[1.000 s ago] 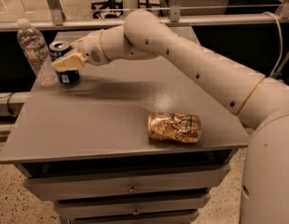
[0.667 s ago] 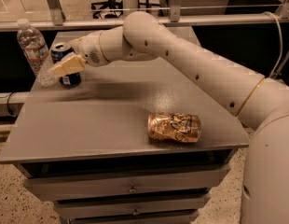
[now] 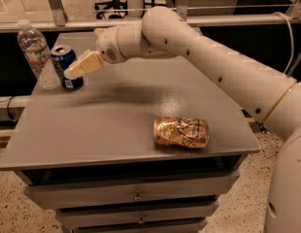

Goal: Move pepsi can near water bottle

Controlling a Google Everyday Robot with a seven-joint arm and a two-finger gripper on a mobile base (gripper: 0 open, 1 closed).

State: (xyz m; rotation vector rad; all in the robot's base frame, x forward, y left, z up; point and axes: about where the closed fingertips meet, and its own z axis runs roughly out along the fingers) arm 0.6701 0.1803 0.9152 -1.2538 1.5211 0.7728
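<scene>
The pepsi can (image 3: 62,62) is dark blue with a silver top. It stands upright at the table's far left, right beside the water bottle (image 3: 35,51), which is clear with a white cap. My gripper (image 3: 73,71) is at the can's right side, with one cream finger (image 3: 85,64) lying across the can's front right edge. The gripper is open and the can rests on the table on its own. The other finger is hidden.
A gold-orange patterned can (image 3: 181,132) lies on its side near the front right of the grey table (image 3: 107,125). Drawers sit below the tabletop. A rail and office chairs are behind the table.
My gripper has drawn back a little to the right from the pepsi can. The can and the bottle have stayed where they were.
</scene>
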